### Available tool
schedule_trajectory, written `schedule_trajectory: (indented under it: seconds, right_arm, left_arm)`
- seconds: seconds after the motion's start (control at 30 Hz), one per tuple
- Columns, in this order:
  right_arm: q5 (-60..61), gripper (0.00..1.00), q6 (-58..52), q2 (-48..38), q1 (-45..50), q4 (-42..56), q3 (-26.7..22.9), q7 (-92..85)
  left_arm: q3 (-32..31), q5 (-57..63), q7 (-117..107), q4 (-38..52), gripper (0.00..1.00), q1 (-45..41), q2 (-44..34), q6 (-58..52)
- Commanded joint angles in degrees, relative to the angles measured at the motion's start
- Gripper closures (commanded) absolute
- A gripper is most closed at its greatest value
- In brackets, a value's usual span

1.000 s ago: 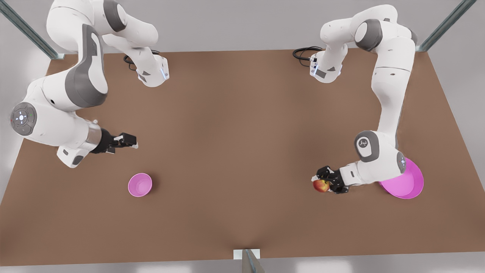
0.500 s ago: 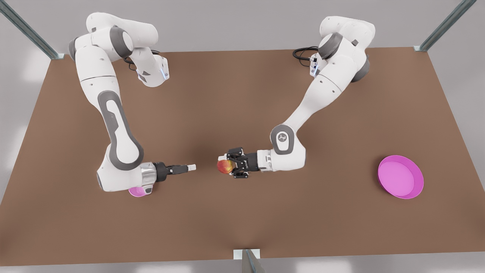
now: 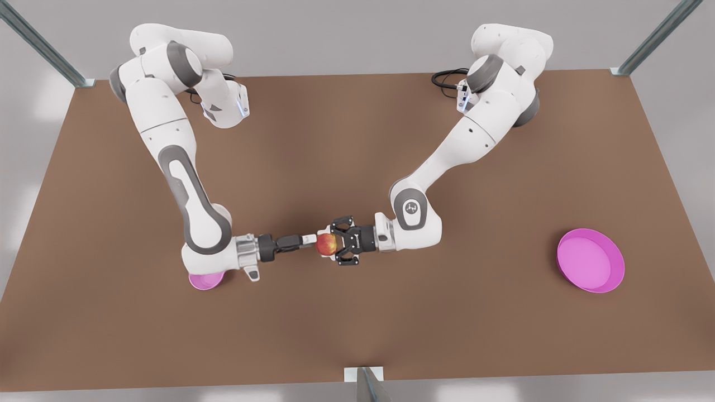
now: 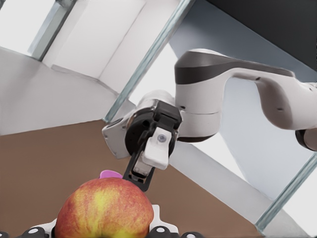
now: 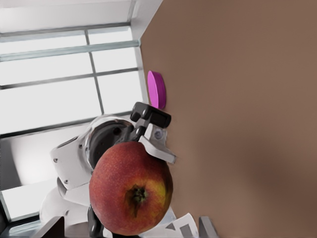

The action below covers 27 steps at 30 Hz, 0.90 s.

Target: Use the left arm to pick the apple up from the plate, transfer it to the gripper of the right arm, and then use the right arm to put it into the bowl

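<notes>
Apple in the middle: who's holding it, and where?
The left gripper, black and skeletal, grips the small round yellow-red apple by its two sides. The right gripper reaches its far side; whether it grips cannot be told.

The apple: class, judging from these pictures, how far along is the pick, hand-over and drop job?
Done: the apple is off the plate, held mid-table by the left gripper. In hand: the transfer, with the right gripper at the apple; whether its fingers have closed cannot be told. Left: the left gripper letting go, then the carry to the bowl, partly hidden under the right arm.
</notes>
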Motion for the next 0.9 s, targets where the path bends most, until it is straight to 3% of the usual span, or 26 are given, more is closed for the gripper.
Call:
schedule_trajectory:
  seconds: [0.0,0.47,0.63,0.73,0.77,0.8,0.87]
  right_arm:
    - [0.5,0.0,1.5,0.1,0.1,-0.4,0.2,-16.3]
    - [3.8,0.0,11.5,0.3,4.8,-0.2,0.3,-18.2]
    - [3.7,0.23,11.5,0.3,4.8,-0.1,0.3,-18.3]
    - [3.7,0.31,11.5,0.3,4.8,0.1,0.3,-18.3]
    - [3.6,0.31,11.5,0.3,4.7,0.2,0.3,-18.2]
    - [3.6,0.31,11.4,0.3,4.8,0.2,0.3,-18.1]
    - [3.6,0.31,11.4,0.3,4.7,0.3,0.3,-18.1]
  left_arm:
    - [0.0,-0.2,25.1,0.0,0.32,0.0,-0.1,-0.2]
    - [0.1,-0.3,25.1,0.0,0.32,-0.3,-0.1,0.0]
    - [0.1,-0.2,25.1,0.0,0.31,-0.3,0.0,0.0]
    - [0.1,-0.2,25.1,0.0,0.31,-0.3,0.0,0.0]
    - [0.1,-0.2,25.1,0.0,0.23,-0.3,0.0,0.0]
    - [0.1,-0.3,24.7,0.0,0.0,-0.3,0.0,0.0]
    - [0.1,-0.5,24.6,0.0,0.0,-0.1,-0.1,0.0]
